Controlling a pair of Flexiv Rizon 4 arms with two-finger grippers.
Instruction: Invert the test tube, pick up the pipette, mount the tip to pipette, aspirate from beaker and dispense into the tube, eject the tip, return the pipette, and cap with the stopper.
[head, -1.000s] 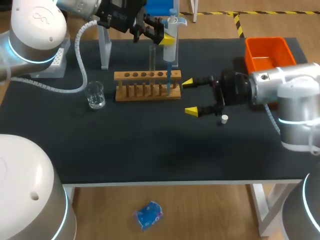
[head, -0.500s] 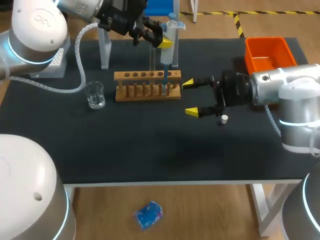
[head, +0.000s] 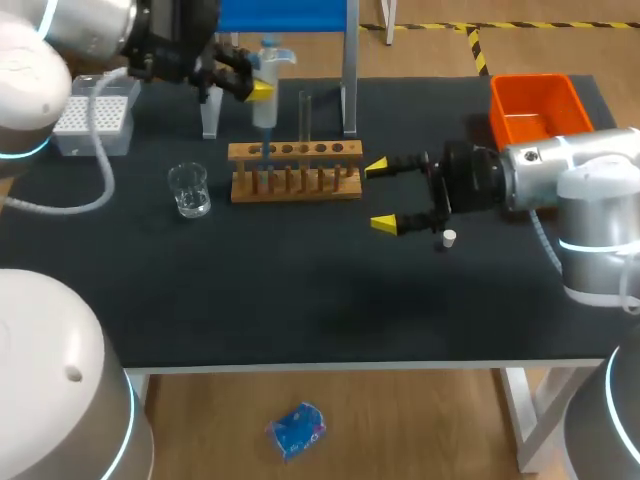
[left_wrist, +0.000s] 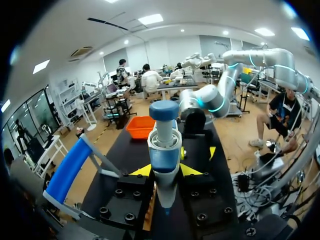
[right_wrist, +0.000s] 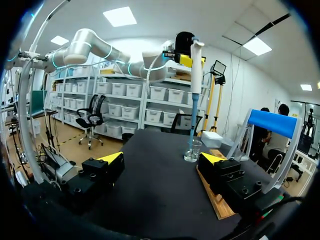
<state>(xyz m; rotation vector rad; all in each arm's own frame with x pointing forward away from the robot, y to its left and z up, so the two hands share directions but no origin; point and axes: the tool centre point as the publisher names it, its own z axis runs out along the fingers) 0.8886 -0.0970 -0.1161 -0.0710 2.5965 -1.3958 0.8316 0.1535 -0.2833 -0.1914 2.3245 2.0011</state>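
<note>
Your left hand (head: 250, 88) is clamped on the white-and-blue plastic pipette (head: 266, 108) at upper left, upright with its blue tip (head: 265, 140) down, likely bound for the clear glass beaker (head: 189, 190). Your right hand (head: 380, 195) rests spread apart beside the small white stopper (head: 449, 238), ready for capping.

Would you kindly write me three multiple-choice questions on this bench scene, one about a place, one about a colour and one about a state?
1. Where is the white stopper?
A. Held up in the air.
B. On the table beside the right gripper.
C. Hanging off the table's edge.

2. What colour is the bin at the table's far corner?
A. Orange.
B. Green.
C. White.

3. What state is the left gripper in?
A. Open and empty.
B. Shut on the pipette.
C. Out of sight.

Answers:
1 B: it rests on the black top by the base of the nearer finger.
2 A: its walls are bright orange.
3 B: the left wrist view shows both fingers against the pipette.
</note>
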